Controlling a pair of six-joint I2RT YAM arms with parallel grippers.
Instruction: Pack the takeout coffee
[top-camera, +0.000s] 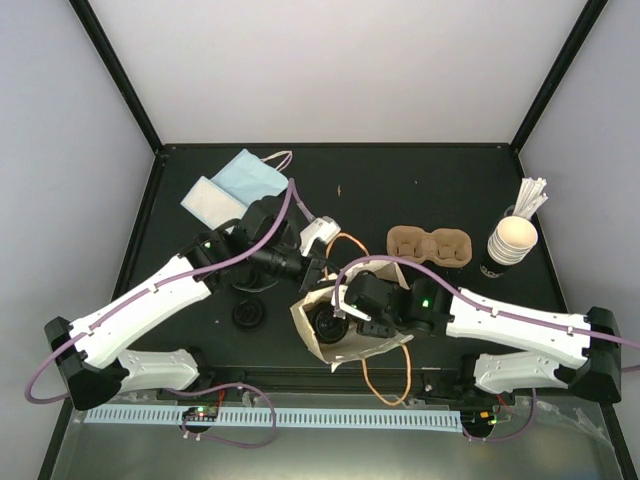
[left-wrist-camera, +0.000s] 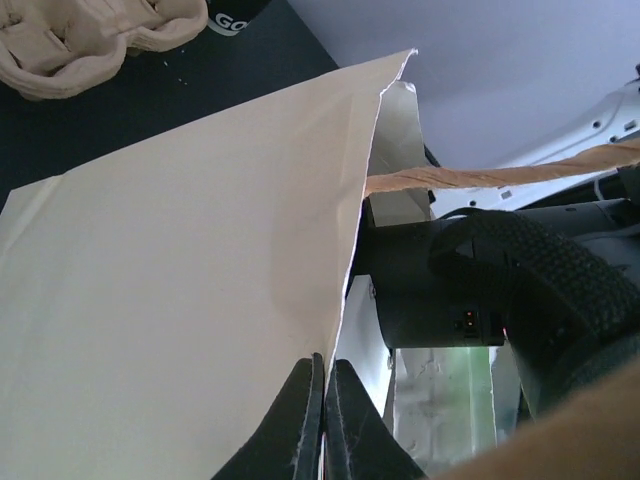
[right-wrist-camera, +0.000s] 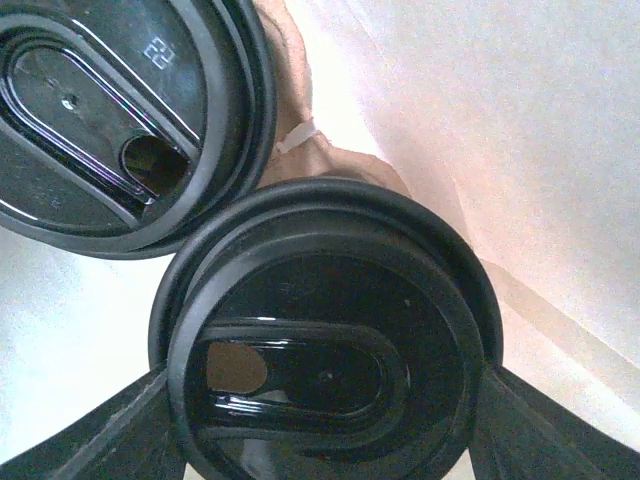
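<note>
From above, the left arm reaches forward and inward across the tabletop. Its left tool sits at the upper edge of an off-white paper bag. The right arm stretches in from the right, elbow low, with the right tool inside the bag's mouth. A brown pulp carrier and a stack of cups stand well behind. A loose black lid lies left of the bag.

At the left wrist, the left tool is pressed together, pinching the bag by its edge and holding the wall up.

At the right wrist, the right tool is spread wide, its fingers against either side of the black-lidded coffee cup. The cup is inside the bag, touching a second lidded cup.
</note>
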